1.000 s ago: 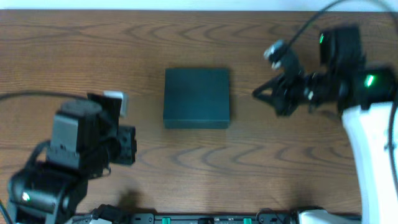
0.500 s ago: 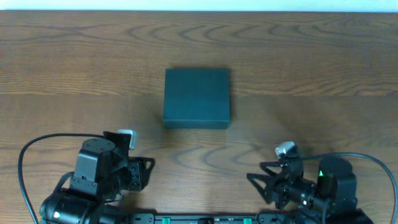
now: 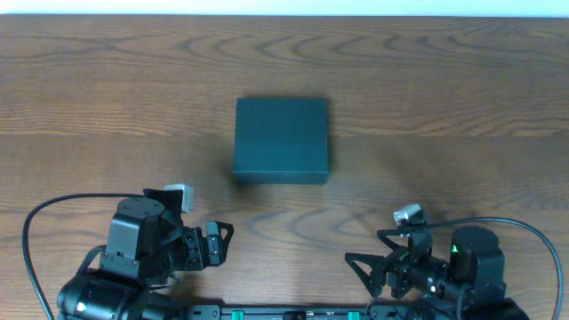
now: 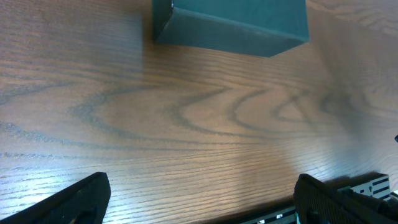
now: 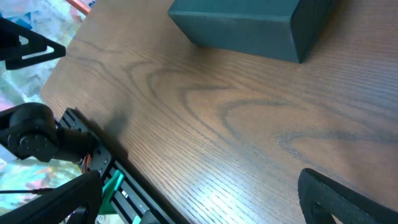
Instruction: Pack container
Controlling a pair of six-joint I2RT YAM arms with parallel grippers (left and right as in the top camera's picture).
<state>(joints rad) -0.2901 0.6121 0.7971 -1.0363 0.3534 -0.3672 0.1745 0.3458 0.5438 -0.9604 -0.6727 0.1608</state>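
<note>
Both grippers shifted since half-second ago: left gripper [image 3: 219, 244] nudged right, right gripper [image 3: 359, 272] left. Both spread wide, empty. Container [image 3: 281, 139] closed, well apart.

Both arms tucked low at near edge. L gripper [image 3: 220, 242] points right, R gripper [image 3: 360, 274] points left. Fingers spread wide on both.

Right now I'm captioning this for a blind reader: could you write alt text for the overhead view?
A closed dark teal-green container sits near the middle of a wood-grain table. Along the bottom edge of the view, the robot's left hand and right hand are both open and empty, well apart from the container.
</note>
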